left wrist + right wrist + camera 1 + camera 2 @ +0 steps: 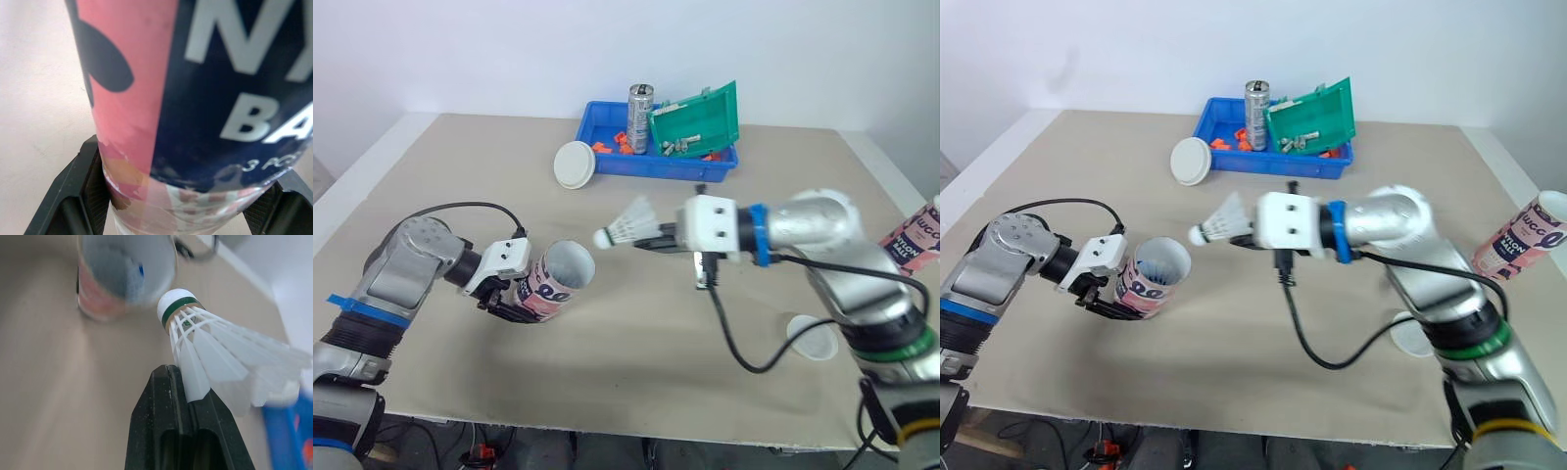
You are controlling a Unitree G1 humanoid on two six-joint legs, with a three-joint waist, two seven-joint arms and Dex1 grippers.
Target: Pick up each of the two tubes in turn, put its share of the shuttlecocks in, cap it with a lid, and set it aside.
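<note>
Pale wall behind, and a beige table (636,372) spread out before the robot, with a blue bin (607,168) at its far edge holding a metal can (639,116), a green case (697,119) and some orange bits.

The left gripper (514,302) is clamped round the base of the first tube (558,279) – the left wrist view shows a black finger (78,196) pressed against each side of it. The tube is resting on the table and tilted, its open mouth turned toward the right arm.

The right gripper (651,242) is pinched shut on the feather skirt of a shuttlecock (625,227). The cork points at the tube's mouth and sits just short of the rim, not yet inside. Something bluish shows inside the tube in the right wrist view, too blurred to say whether shuttlecocks are already in there.

By my judgement the task is in its early part – loading the first tube. No lid is on it: one white lid (575,164) lies beside the bin, and another (813,340) lies on the table near the right arm. The second tube (1525,233) sits at the right edge of the table, open and apparently untouched. Left to do: finish filling this tube, cap it, set it aside, then repeat the whole round for the other.
</note>
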